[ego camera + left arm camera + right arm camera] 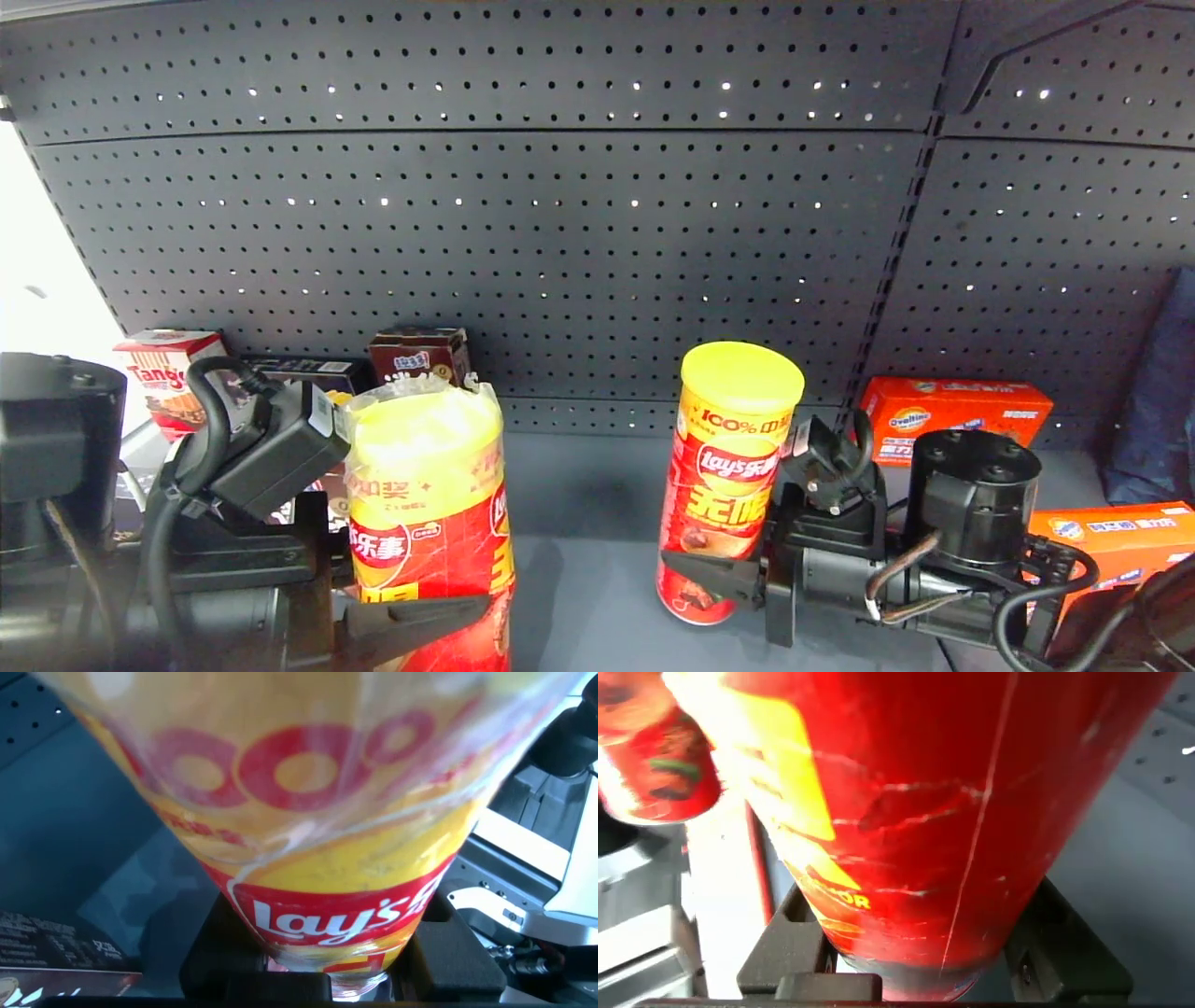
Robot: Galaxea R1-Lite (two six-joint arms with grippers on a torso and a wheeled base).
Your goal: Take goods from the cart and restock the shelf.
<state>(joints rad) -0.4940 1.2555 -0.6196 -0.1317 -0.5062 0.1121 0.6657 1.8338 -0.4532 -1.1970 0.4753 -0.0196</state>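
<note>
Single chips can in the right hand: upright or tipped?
Upright, leaning slightly: the chips can has its yellow lid on top, right hand shut around its lower part. Whether its base touches the shelf, cannot tell.

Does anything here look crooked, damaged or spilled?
The yellow-lidded red crisp can in the right gripper looks tilted, top leaning toward the orange cardboard box. The clear film wrap on the second red-and-yellow can is crinkled. Nothing spilled.
</note>
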